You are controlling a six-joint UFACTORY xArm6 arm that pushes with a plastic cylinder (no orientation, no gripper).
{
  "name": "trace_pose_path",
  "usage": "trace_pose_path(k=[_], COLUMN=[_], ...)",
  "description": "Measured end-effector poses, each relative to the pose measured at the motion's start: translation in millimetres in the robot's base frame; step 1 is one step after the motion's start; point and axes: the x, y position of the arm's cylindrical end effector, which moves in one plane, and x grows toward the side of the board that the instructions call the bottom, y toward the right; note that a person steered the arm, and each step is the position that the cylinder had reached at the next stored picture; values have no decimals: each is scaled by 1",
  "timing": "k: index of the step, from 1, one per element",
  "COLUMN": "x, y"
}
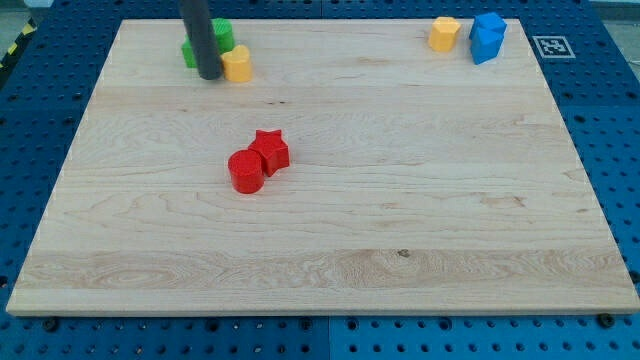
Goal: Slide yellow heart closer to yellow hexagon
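Note:
One yellow block [238, 63] lies near the board's top left; beside the rod, it looks like the heart. A second yellow block [445, 33] lies near the top right and has flat sides like a hexagon. My tip [209, 76] rests on the board, touching or almost touching the left side of the left yellow block. The two yellow blocks are far apart, about half the board's width.
Green blocks [219, 34] sit behind the rod at the top left, partly hidden. A blue block [488, 37] stands just right of the right yellow block. A red star [271, 150] and a red cylinder [245, 172] touch left of the board's middle.

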Motion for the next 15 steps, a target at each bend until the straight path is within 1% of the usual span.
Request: trace_pose_path(k=[1, 4, 5, 7, 8, 9, 10, 11, 13, 14, 15], x=[-5, -48, -49, -41, -9, -3, -6, -6, -10, -24, -24], y=[24, 80, 111, 176, 192, 216, 233, 238, 197, 197, 216])
